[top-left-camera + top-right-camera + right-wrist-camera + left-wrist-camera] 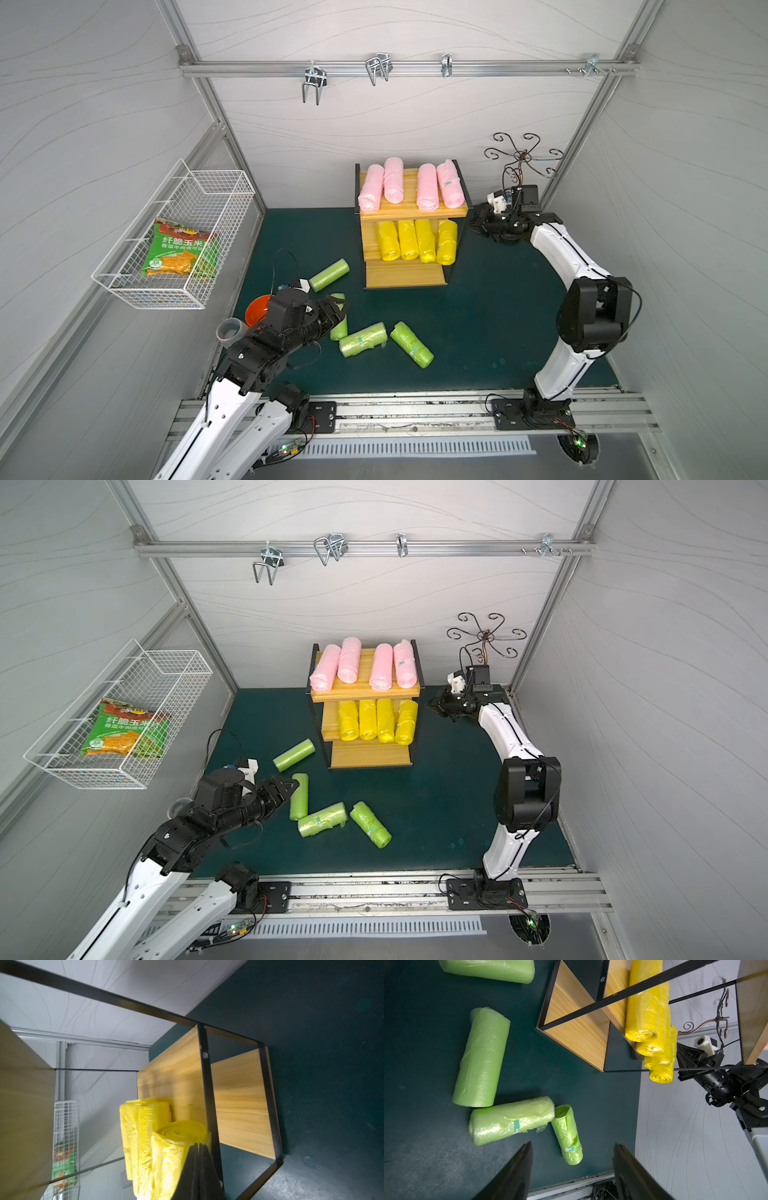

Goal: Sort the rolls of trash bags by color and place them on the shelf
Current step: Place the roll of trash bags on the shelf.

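The shelf [403, 276] stands at the back of the green mat. Pink rolls [392, 180] lie on its top tier and yellow rolls [407, 241] on the middle tier; the bottom board is bare. Several light green rolls lie on the mat: one [329, 275] near the shelf's left corner, one [340, 326] [481, 1057] beside my left gripper, and two labelled ones [363, 339] [411, 344]. My left gripper [340, 305] [572, 1145] is open and holds nothing. My right gripper [473, 222] [198, 1146] is shut and holds nothing, against the rightmost yellow roll [166, 1157] at the shelf's right frame.
A white wire basket [174, 199] with a green-orange snack bag [180, 249] hangs on the left wall. An orange bowl [254, 309] and a grey cup [230, 330] sit under my left arm. A black hook stand [523, 156] rises behind my right gripper.
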Robot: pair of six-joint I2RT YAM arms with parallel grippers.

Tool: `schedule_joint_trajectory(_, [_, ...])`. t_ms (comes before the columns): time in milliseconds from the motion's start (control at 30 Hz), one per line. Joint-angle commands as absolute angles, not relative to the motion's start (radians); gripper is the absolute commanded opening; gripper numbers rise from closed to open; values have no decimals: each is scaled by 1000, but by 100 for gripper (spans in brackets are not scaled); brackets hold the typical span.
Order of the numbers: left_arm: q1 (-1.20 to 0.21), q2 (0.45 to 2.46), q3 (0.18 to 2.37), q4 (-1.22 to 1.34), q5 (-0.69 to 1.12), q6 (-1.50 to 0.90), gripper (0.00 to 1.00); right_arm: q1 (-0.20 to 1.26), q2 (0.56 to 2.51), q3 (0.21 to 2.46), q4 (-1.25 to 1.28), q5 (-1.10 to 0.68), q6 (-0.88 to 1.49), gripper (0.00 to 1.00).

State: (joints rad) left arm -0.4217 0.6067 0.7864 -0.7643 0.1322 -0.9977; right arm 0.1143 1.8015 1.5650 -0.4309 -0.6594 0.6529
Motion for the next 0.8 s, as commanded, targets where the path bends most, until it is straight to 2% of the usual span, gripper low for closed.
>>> schedule_joint_trajectory(0, [-426,606,790,-741,119,-980,66,122,1840,1589,-375,-729,704,0])
schedule_joint_trajectory(400, [-426,608,784,-740,116,-983,66,166,1870,1624,-389,-750,709,0])
schedule_joint_trajectory(767, [-426,606,784,-747,115,-980,66,175,1965,1716,-359,-838,770,0])
